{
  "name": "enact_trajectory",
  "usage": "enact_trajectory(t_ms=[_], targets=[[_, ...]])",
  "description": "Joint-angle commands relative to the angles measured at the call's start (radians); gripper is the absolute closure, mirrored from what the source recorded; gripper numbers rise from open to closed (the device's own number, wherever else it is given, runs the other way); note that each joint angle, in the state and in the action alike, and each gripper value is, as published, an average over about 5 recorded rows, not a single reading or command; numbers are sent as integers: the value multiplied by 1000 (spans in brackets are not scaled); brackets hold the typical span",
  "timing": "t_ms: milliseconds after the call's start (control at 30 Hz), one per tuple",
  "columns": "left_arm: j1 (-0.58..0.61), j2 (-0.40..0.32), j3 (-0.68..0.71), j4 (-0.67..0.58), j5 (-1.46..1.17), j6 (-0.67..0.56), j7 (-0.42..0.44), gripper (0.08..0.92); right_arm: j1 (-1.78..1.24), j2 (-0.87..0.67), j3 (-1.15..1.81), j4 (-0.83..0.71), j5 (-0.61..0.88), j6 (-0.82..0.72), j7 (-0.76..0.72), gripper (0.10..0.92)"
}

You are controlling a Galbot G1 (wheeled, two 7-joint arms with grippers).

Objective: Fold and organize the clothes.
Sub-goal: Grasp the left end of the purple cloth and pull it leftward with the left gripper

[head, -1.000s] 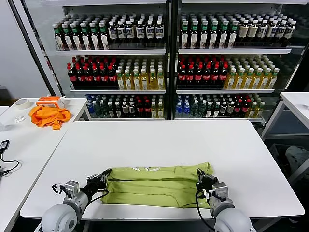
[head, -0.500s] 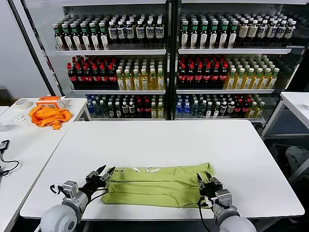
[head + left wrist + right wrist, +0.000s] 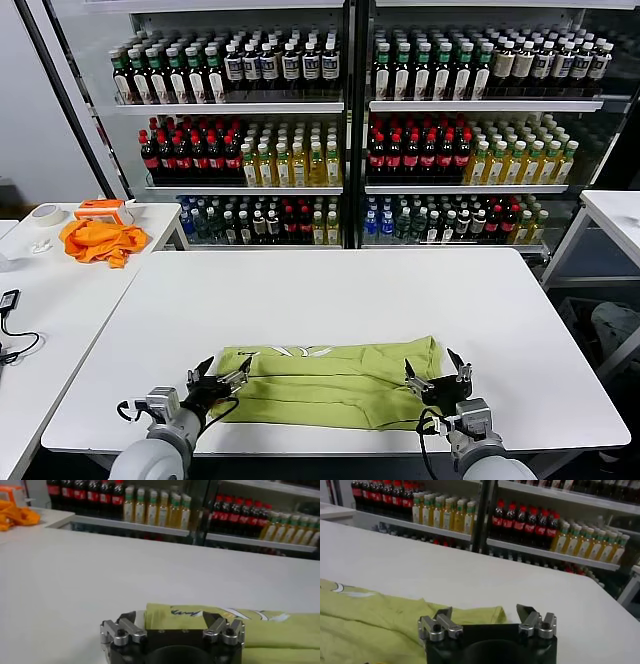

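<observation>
Two released grippers, left gripper (image 3: 220, 380) and right gripper (image 3: 439, 376), flank the folded T-shirt (image 3: 330, 383), seemingly untouched, on the white table (image 3: 330, 290).

T-shirt (image 3: 330, 385) released (jaws now apart)

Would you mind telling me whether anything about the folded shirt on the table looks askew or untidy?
The lime T-shirt lies in a long folded band near the table's front edge. Its right end is ragged: a sleeve flap sticks out beside the open right gripper. The left gripper is open too, at the other end.

L gripper (image 3: 221, 378) low, jaws wide, R gripper (image 3: 438, 374) same
</observation>
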Motion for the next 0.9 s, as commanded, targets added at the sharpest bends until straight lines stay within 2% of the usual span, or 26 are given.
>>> enact_trajectory(t_ms=[33,200,467,900], targets=[[0,-20,50,11,1,14,-123,177,-20,2,14,1,-32,8,1,203],[21,-16,56,-11,14,46,-146,209,-16,6,11,-2,-39,11,2,203],[18,-27,97,2,68,20,-104,432,-9,15,3,-11,-49,18,7,203],[19,-41,54,10,166,23,-69,804,8,11,1,-21,-47,11,7,203]])
